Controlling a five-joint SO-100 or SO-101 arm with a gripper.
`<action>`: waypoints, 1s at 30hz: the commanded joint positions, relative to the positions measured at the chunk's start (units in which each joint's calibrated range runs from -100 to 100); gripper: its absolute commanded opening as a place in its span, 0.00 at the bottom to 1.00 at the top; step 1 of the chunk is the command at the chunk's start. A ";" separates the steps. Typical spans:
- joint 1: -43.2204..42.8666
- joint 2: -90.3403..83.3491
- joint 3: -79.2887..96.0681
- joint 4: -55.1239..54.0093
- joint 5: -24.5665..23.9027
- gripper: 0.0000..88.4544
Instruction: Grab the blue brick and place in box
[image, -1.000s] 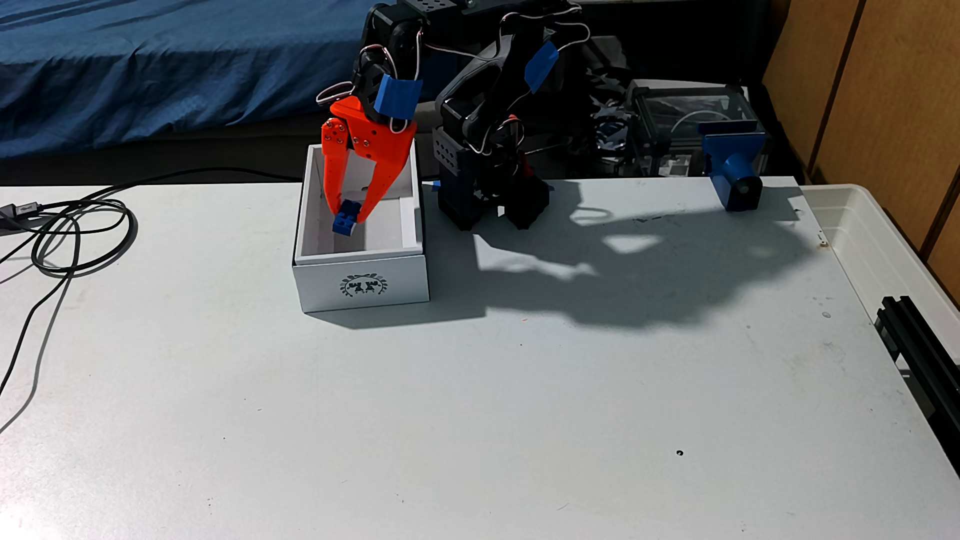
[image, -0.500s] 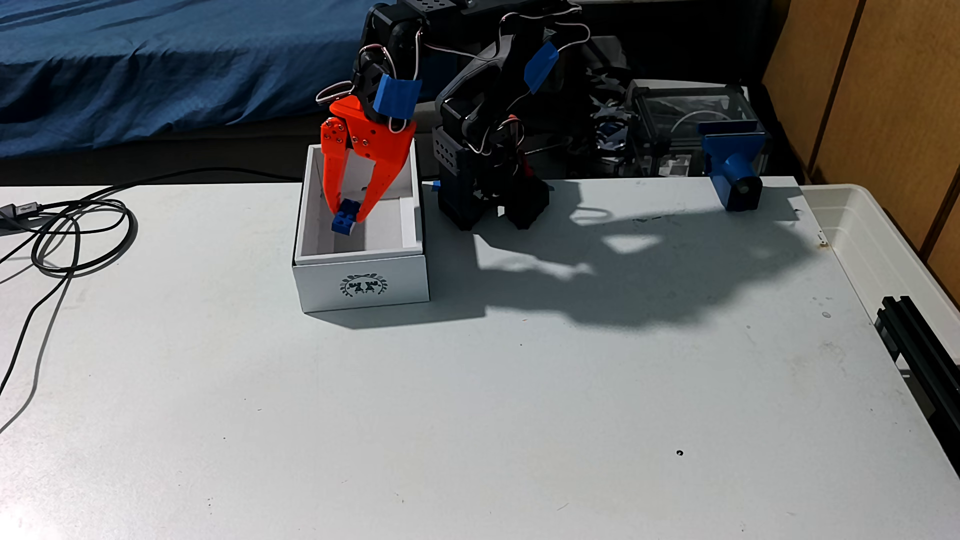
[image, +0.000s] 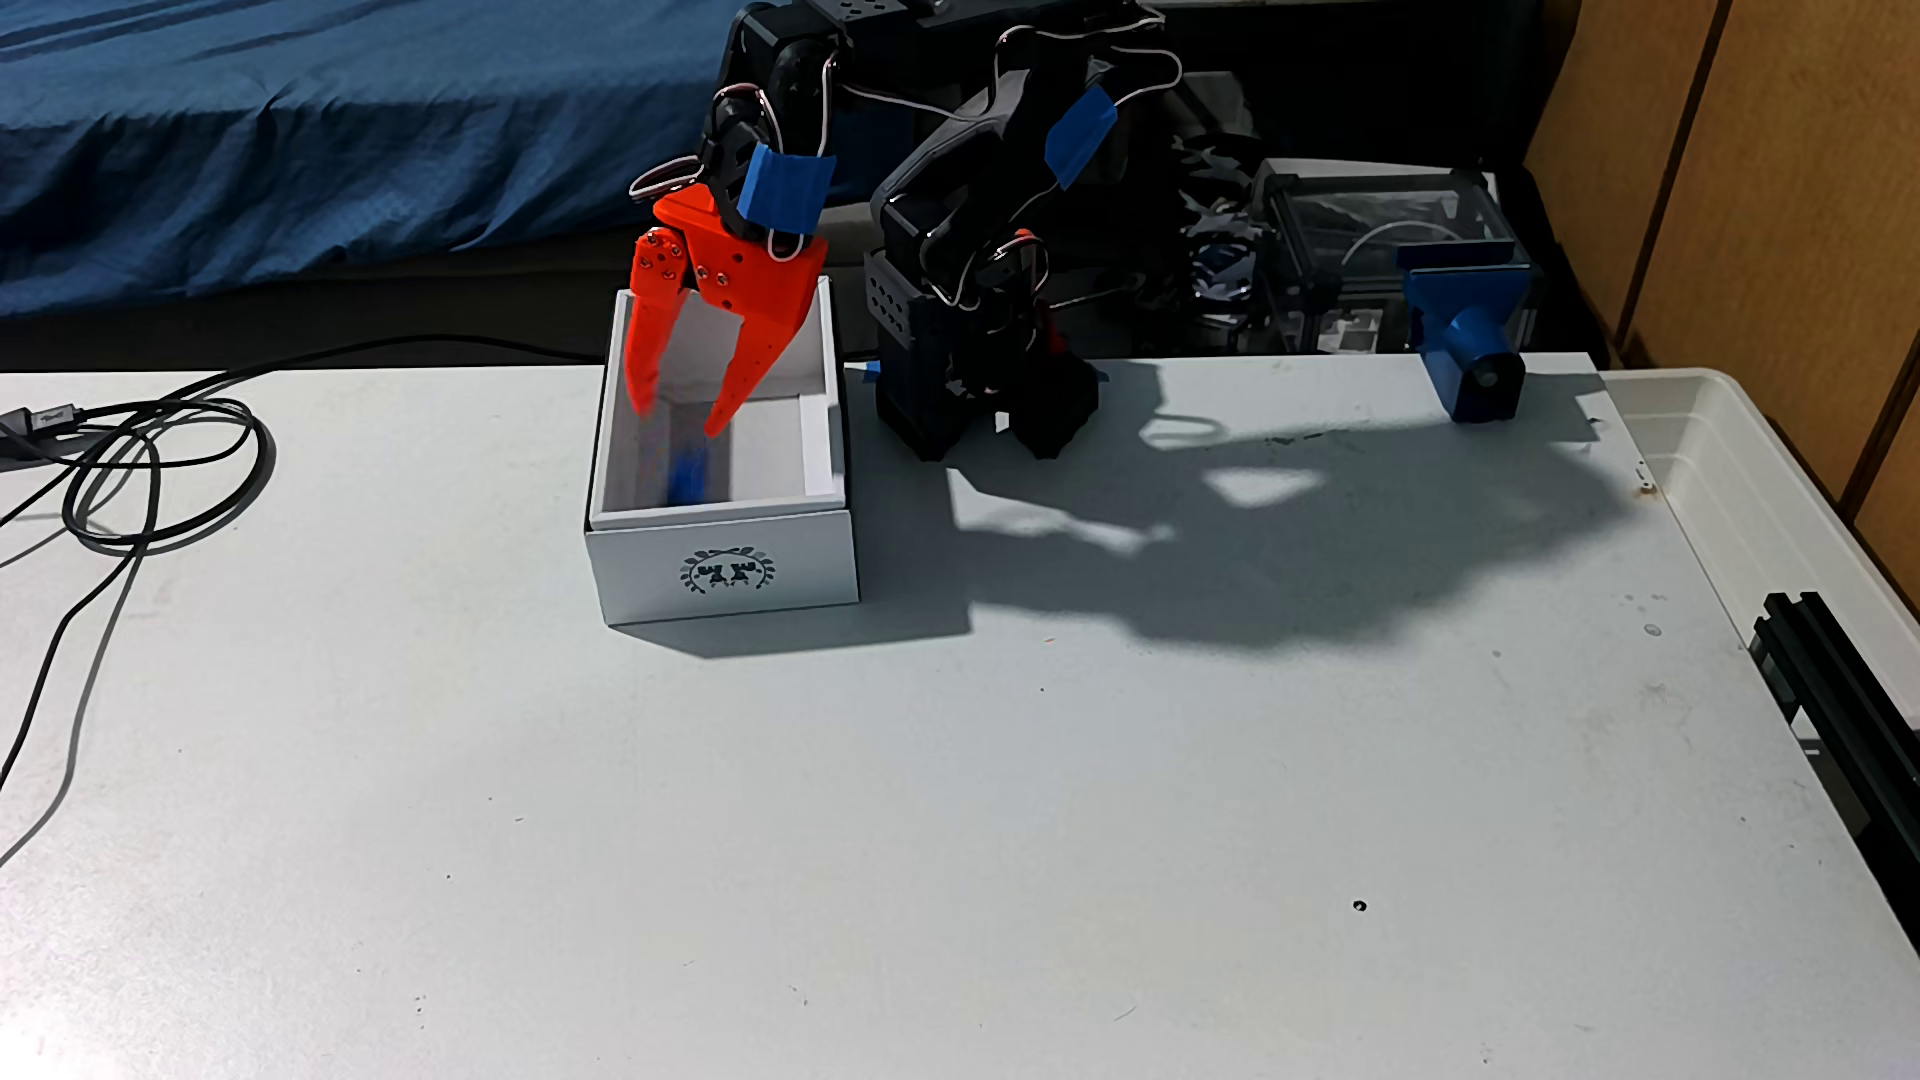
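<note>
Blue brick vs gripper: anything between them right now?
Nothing. In the fixed view the blue brick is a blur inside the box, just below the open gripper; the gap between shows bare box interior.

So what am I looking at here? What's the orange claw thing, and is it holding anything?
This is one camera standing still, looking down across a white table from its front. The black machine at the back is a small robot arm, and the orange claw is its hand, with two fingers that pinch. Right now the fingers stand apart over a white box with a wreath emblem on its side, and they hold nothing. The blurred blue streak inside the box, below the fingers, is the blue brick; the blur suggests it is dropping. Also on the table: coiled black cables at the left, and a blue clamp-like device at the far right edge.
</note>
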 joint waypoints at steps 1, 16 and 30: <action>-0.13 -1.13 -2.49 0.01 -0.13 0.21; -28.58 -1.21 -24.85 -1.03 0.19 0.20; -53.03 -1.29 -23.34 -11.54 20.50 0.20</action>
